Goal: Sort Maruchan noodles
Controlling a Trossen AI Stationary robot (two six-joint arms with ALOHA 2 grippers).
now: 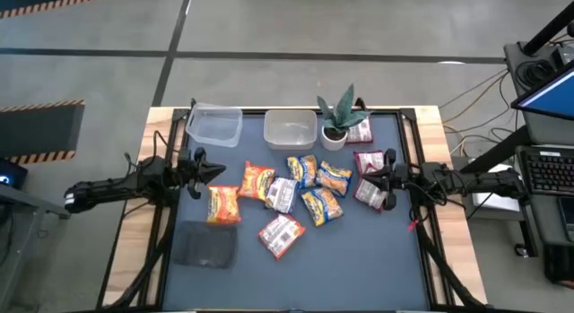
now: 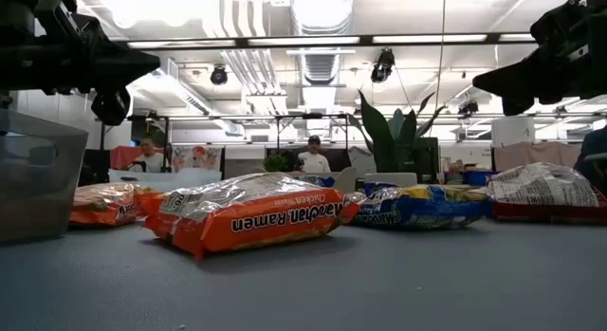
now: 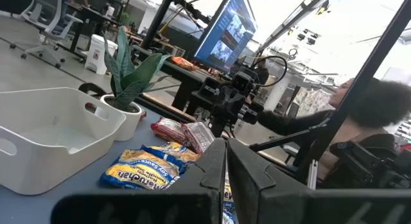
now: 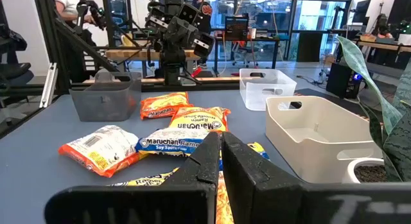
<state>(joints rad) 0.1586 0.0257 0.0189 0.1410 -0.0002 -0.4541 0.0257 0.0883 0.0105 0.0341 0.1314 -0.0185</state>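
Sorting had not visibly begun — both tubs [image 1: 215,125] at the mat's far edge stood empty. The left gripper [image 1: 215,172] hovered over the mat's left edge, jaws pressed together on nothing. The Maruchan noodles [image 1: 296,195] lay scattered across the mat's middle, some overlapping. The right gripper [image 1: 375,177] hung near the right edge, also closed and empty, just beside two red packets. Next, either gripper would likely need to open above one packet — which colour goes in which tub could not be told.
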